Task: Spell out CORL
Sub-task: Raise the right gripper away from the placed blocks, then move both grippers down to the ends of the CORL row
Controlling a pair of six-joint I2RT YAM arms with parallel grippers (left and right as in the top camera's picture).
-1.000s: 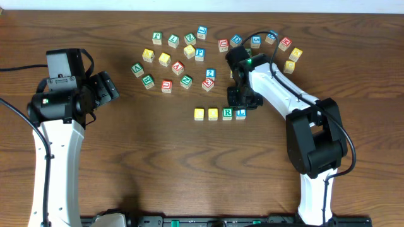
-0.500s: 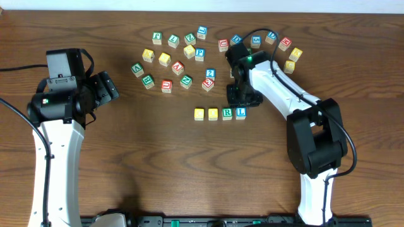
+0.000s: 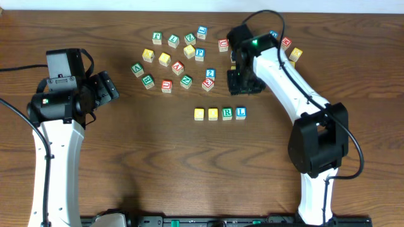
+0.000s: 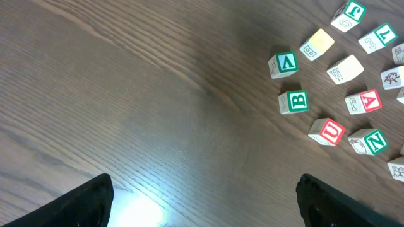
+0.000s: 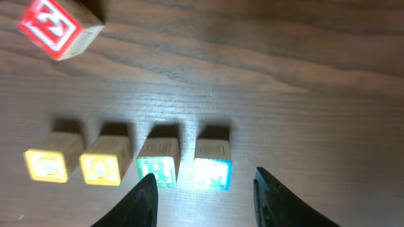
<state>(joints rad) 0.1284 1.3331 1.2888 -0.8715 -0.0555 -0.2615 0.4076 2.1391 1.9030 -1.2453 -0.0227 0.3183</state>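
Four cubes stood in one straight line on the table (image 3: pixel 158 164), side by side with narrow gaps. From left to right in the overhead view: first yellow cube (image 3: pixel 199 113), second yellow cube (image 3: pixel 213 113), green R cube (image 3: pixel 227 113), blue L cube (image 3: pixel 240 113). The loose cubes (image 3: pixel 177 53) lay scattered beyond the line.

Right gripper (image 5: pixel 205 180) hovered near the R and L end, fingers parted, nothing between them. Left gripper (image 4: pixel 205 195) was spread wide and empty, well apart from the line.

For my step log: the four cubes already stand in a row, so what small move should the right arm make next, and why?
Probably lift the right gripper up and away: its jaws stand open and empty near the L cube, and the row of four cubes looks complete.
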